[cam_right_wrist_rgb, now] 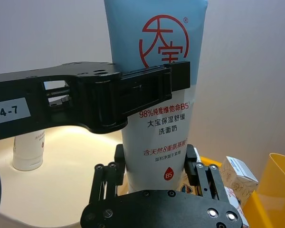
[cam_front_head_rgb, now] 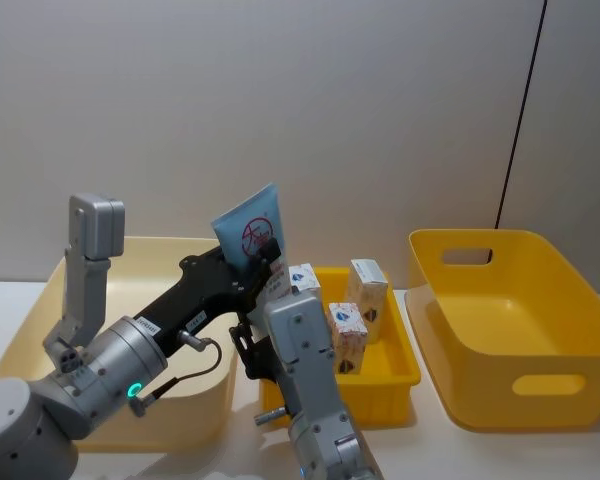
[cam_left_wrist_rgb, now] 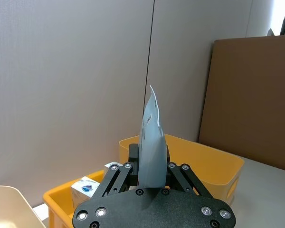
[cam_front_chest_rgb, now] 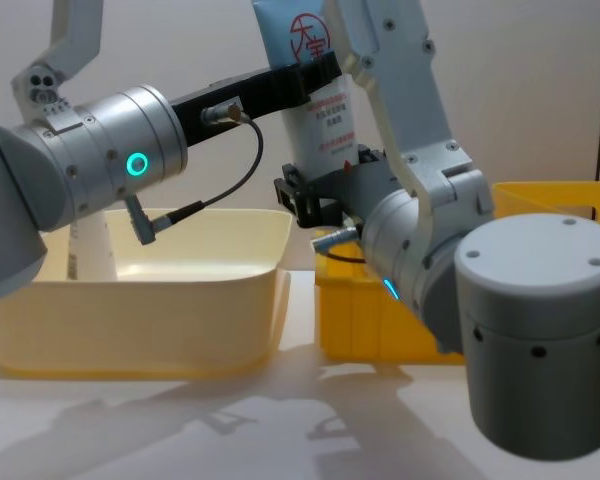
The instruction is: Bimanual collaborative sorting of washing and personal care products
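Underneath, a white table (cam_front_head_rgb: 540, 455) runs along a plain grey wall (cam_front_head_rgb: 380, 100), with a dark cable (cam_front_head_rgb: 520, 110) dropping down it at the upper right of the head view. A brown board (cam_left_wrist_rgb: 251, 95) stands at the right of the left wrist view.

Three bins sit in a row across the head view: a cream bin (cam_front_head_rgb: 30, 330) at left, a small bin (cam_front_head_rgb: 400, 378) in yellow at centre, and a big bin (cam_front_head_rgb: 570, 300) in yellow at right. Cartons (cam_front_head_rgb: 366, 290) stand in the small bin, and a second tube (cam_right_wrist_rgb: 28, 149) stands upright in the cream bin.

At centre, above where the cream and small bins meet, the tube (cam_front_head_rgb: 248, 222) is held upright with its logo high — the left gripper (cam_front_head_rgb: 260, 252) is clamped across its middle. Below it, the right gripper (cam_right_wrist_rgb: 156, 164) is closing around the tube's lower end. The right arm rises from the bottom centre of the head view and hides the near left corner of the small bin.
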### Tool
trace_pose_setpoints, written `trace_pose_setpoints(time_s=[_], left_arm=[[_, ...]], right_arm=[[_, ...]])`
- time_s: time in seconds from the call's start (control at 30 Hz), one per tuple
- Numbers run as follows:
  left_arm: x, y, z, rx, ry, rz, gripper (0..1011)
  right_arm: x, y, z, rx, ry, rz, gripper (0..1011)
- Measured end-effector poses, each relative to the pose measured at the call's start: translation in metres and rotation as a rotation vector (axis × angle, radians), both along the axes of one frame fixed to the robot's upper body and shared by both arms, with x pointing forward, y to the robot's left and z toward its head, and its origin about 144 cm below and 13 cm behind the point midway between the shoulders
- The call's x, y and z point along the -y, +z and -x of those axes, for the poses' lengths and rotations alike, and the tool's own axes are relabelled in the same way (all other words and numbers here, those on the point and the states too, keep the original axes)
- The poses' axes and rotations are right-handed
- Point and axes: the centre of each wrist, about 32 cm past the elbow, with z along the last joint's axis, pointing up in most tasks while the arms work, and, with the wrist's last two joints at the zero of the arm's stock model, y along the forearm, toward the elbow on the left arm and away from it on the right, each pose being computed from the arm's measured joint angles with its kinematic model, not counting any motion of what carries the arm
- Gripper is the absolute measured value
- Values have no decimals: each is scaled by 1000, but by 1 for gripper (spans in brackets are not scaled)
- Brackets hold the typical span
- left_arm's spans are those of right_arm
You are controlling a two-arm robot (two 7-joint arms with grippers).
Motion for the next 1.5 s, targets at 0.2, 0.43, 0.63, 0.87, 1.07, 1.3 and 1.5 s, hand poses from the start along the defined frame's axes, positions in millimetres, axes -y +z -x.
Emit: trace_pose_setpoints(time_s=[0.2, 0.43, 0.63, 0.87, 1.07, 1.3, 1.5], left_arm=[[0, 0, 0, 0, 0, 0, 246], [0, 0, 0, 0, -1, 0, 415], [0, 0, 0, 0, -1, 0, 611], [0, 0, 0, 0, -1, 0, 819], [0, 0, 0, 0, -1, 0, 1002], [0, 0, 0, 0, 0, 0, 1004], [0, 0, 0, 0, 0, 0, 1003]], right_arm=[[0, 0, 0, 0, 2, 0, 646], [-1, 0, -1, -1, 4, 0, 612], [3, 0, 0, 0, 2, 0, 583], [16, 2, 2, 11, -21, -4, 566], [33, 3, 4, 26, -66, -9, 565], [56, 6, 1, 43, -132, -13, 566], [79, 12, -7, 58, -183, -34, 566]])
